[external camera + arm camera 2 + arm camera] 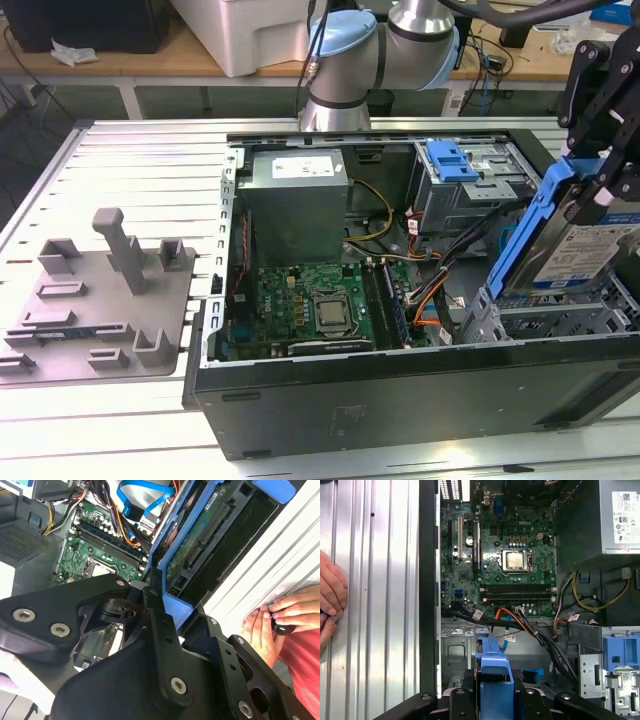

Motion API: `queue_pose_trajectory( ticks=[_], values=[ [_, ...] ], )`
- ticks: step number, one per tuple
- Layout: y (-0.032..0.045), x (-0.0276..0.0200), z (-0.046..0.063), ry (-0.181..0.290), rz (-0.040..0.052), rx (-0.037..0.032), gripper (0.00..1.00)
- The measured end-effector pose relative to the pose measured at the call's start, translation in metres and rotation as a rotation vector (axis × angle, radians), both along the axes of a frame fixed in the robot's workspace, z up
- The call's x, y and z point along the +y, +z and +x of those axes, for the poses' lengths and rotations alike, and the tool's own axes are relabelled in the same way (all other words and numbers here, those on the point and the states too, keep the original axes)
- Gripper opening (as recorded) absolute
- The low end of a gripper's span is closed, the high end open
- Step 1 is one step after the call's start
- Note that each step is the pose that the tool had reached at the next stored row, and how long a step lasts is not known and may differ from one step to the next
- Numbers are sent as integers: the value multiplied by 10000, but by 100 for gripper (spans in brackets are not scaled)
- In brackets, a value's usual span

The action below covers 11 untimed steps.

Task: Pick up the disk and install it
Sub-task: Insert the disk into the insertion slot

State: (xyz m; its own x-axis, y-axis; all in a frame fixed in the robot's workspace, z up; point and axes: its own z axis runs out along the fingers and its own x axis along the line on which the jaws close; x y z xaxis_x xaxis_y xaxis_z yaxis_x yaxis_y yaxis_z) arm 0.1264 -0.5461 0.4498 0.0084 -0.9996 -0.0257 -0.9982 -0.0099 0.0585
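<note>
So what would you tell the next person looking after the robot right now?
The hand is opening on the disk, around its blue frame.
The disk is lifted and tilted over the grey cage, in the open case, at the exterior view's right.
Done: pickup.
Left: the disk is not yet seated in the cage.
Careful: a person's fingers rest on the table beside the case.
</note>
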Motion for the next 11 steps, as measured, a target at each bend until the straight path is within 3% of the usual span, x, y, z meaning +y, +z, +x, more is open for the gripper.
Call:
queue_pose_trajectory(
  ticks=[11],
  values=[
    [-21,-4,14,-5,1,4,37]
  ],
)
